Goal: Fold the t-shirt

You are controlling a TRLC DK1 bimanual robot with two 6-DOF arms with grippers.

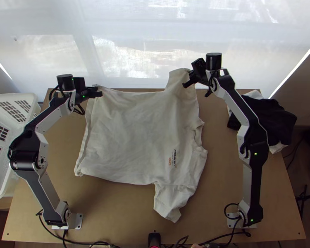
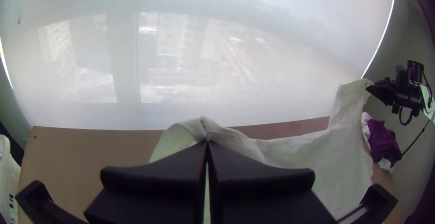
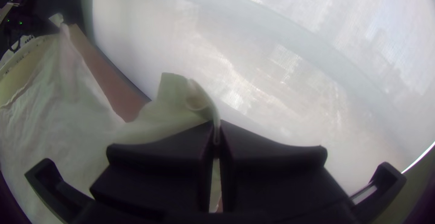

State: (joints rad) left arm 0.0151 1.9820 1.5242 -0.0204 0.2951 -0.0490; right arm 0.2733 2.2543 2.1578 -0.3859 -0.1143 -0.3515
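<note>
We have the light wooden table [image 1: 122, 219] reaching out below both pincers. Our cream t-shirt [image 1: 126, 132] lies mostly spread on it, stretching from the pincers toward the arms' bases, its near sleeve well apart from both. A white basket [image 1: 33, 96] stands outward of the left pincer [image 1: 98, 91]; dark and white clothes [image 1: 270, 120] lie bunched outward of the right pincer [image 1: 187, 82]. Our left pincer is clamped on the shirt's hem corner, our right on its far sleeve.
</note>
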